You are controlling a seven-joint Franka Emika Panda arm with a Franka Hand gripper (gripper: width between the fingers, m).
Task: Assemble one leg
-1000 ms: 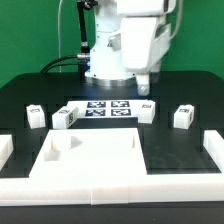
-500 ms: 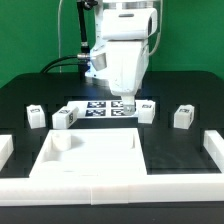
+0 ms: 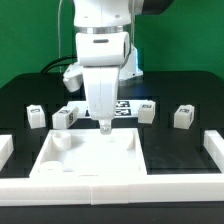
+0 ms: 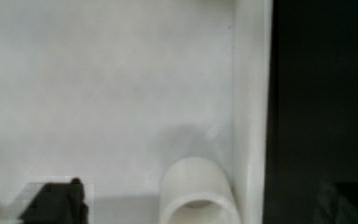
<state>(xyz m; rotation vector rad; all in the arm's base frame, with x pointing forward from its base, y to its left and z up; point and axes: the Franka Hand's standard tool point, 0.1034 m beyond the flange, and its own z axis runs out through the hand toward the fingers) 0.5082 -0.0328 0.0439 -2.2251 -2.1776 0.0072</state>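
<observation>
Several legs, small white blocks with black-and-white tags, stand in a row on the black table: one (image 3: pixel 37 116) at the exterior view's far left, one (image 3: pixel 63 118) beside it, one (image 3: pixel 147 111) right of the arm and one (image 3: pixel 183 116) further right. My gripper (image 3: pixel 103 127) hangs low over the far edge of the large flat white panel (image 3: pixel 90 160), between the second and third legs and touching none. In the wrist view the gripper (image 4: pixel 206 203) is open and empty, its dark fingertips (image 4: pixel 55 200) wide apart over the panel (image 4: pixel 105 90) and a round corner recess (image 4: pixel 199 190).
The marker board (image 3: pixel 125 106) lies behind the gripper, partly hidden by the arm. White raised pieces stand at the exterior view's left edge (image 3: pixel 5 150), right edge (image 3: pixel 213 150) and along the front (image 3: pixel 110 190). Black table (image 4: pixel 327 90) shows beside the panel's edge.
The arm has swung toward the exterior view's left and come down, from above the marker board's right side to low over the panel's far edge. The legs have not moved.
</observation>
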